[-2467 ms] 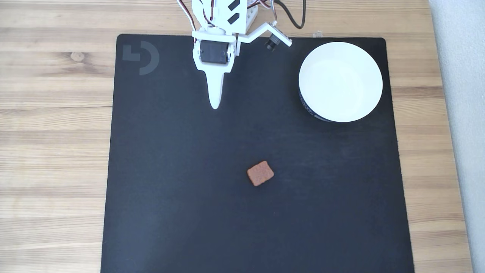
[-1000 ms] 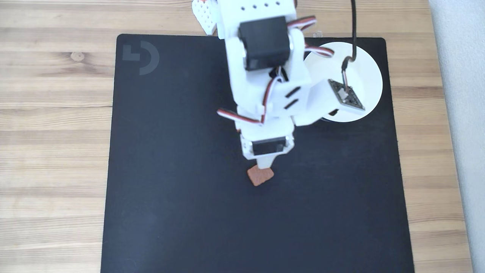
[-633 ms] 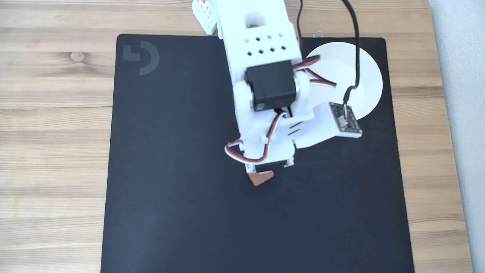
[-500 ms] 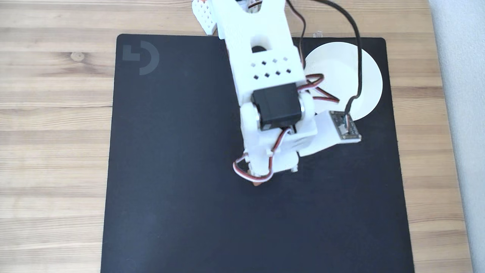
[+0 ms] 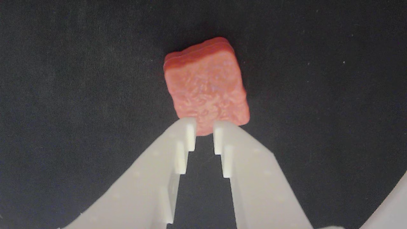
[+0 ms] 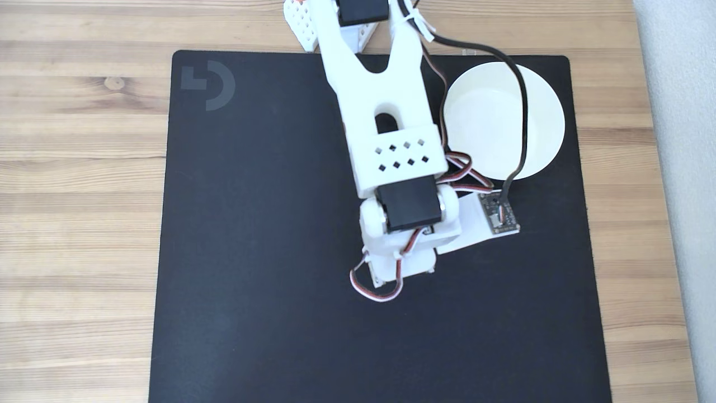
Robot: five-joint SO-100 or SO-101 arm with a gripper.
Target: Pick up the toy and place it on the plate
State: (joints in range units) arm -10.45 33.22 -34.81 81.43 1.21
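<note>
Wrist view: hand (image 5: 204, 133) hovers over the toy (image 5: 206, 87), fingers only a narrow gap apart, holding nothing, tips at the toy's near edge; toy lies flat on the black mat (image 5: 63, 79). Gap looks narrower than the toy, so I'd open wider, move forward to straddle its opposite sides, drop low, then close. Fixed view: plate (image 6: 503, 120) sits well apart at the mat's upper right, arm (image 6: 391, 140) covering the toy.

Even, bright daylight in the fixed view; the wrist view is dimmer, grainy, softly shadowed.
</note>
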